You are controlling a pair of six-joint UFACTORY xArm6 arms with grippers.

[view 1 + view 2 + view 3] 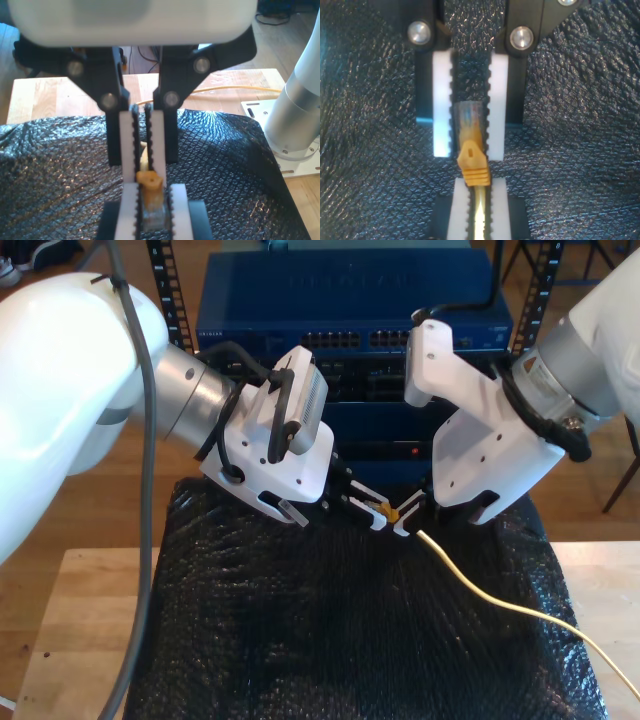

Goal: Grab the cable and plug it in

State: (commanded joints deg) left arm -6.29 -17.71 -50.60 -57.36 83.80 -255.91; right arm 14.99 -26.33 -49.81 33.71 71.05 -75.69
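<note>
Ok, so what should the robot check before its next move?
1. My first gripper shut on the cable behind its boot: ok.
2. Plug sits between the jaws of my second gripper: ok.
3. Second gripper's hold on the plug is firm: cannot tell.
4. Cable trails freely over the black wrap: ok.
5. Plug lined up with a port on the blue switch: not ok.

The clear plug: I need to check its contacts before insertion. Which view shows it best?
The second wrist view: the clear plug faces the camera between white fingers. The first wrist view shows it blurred; the exterior view shows its yellow boot, tiny.
</note>
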